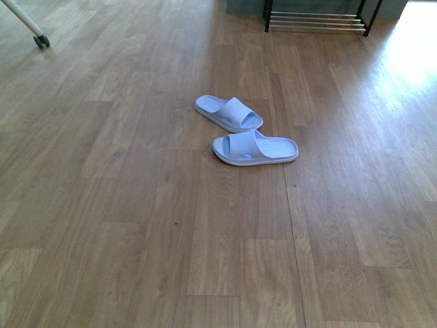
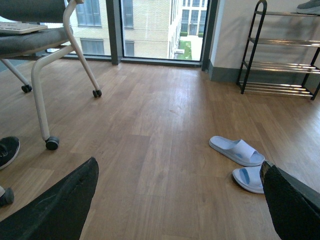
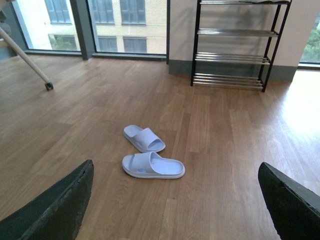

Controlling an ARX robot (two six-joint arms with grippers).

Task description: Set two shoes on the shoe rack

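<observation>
– Pale-blue near slide (image 1: 255,148) and far slide (image 1: 229,113): where do they lie?
– On the wood floor (image 1: 136,225), well ahead of the right gripper (image 3: 175,166) and left gripper (image 2: 180,165). The shoe rack (image 1: 315,22) stands farther beyond them.
– Which step?
– The opening approach, I'd judge: neither slide is lifted. Next calls for lowering one gripper onto the near slide.
– Arm pose?
– Both grippers hang raised, aimed forward across the floor, fingers spread wide, nothing between them.

office-like room: wheeled chair (image 2: 30,42), tall windows (image 2: 150,27) facing buildings, wood-plank floor (image 1: 136,205).
</observation>
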